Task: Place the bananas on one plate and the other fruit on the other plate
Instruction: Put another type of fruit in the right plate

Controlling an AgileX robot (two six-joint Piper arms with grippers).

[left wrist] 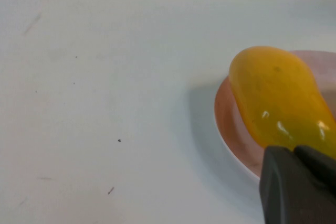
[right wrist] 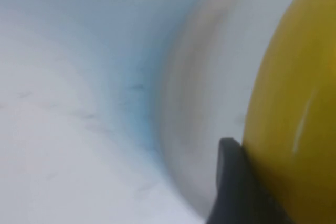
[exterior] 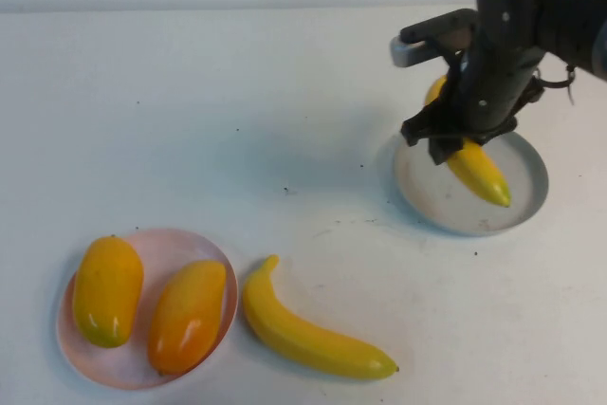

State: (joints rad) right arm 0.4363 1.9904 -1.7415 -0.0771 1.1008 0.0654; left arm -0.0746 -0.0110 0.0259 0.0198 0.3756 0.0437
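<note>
Right tool (exterior: 462, 139) sits low over the grey plate (exterior: 524, 201), its fingers closed on a banana (exterior: 479, 171) near that fruit's middle; in the right wrist view a dark finger (right wrist: 233, 187) presses straight against the yellow skin (right wrist: 294, 114), with the plate's rim (right wrist: 184, 103) just beside it. The banana's front end slopes down over the plate's inside, while its far end pokes out behind the arm, past the plate's back edge. Whether its underside already touches the plate I cannot tell.

Left tool (left wrist: 299, 187) is out of the high view; its wrist camera shows a dark finger just beside one mango-like fruit (left wrist: 278, 98) lying on the pink plate (left wrist: 231, 129), and that tool is closed on nothing.

Further out, both oval fruits (exterior: 107, 289) (exterior: 188, 314) rest on the pink plate at the worktop's (exterior: 237, 111) front left, and the second banana (exterior: 308, 334) lies on the worktop, just beside that plate's rim.

Risk, as I judge it: if the held banana is let go while tilted and overhanging the back rim, its smooth curved body could rock or slide off onto the worktop. A sideways pull on leaving could also drag the light plate.
</note>
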